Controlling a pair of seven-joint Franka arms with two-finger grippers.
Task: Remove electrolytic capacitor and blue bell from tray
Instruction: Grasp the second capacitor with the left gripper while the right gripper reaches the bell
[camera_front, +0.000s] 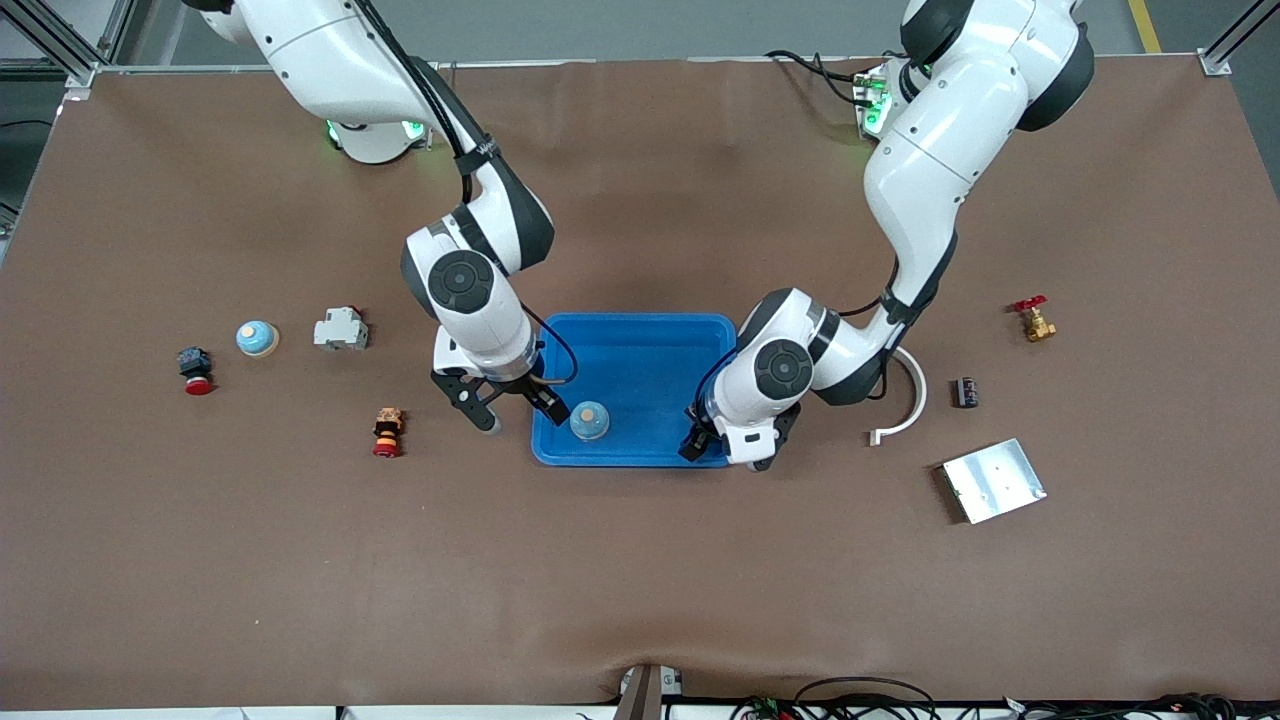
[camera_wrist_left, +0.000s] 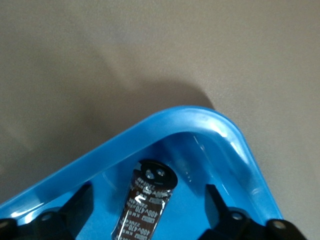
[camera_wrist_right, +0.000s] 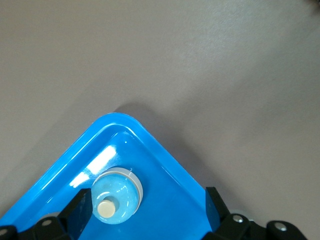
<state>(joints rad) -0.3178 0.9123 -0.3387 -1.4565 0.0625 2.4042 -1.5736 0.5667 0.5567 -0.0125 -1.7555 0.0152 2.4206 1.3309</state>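
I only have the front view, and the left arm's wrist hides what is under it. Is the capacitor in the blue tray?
Observer: Yes. The left wrist view shows the capacitor lying on its side in a corner of the blue tray, printed label up.
Operator: Thank you. Is the left claw gripping it?
Observer: No. The left claw is open, and its fingers stand apart from the capacitor on either side.
Operator: And the bell?
Observer: The right wrist view shows the bell upright on the tray floor near a corner, its pale button on top, with the right claw open above it.
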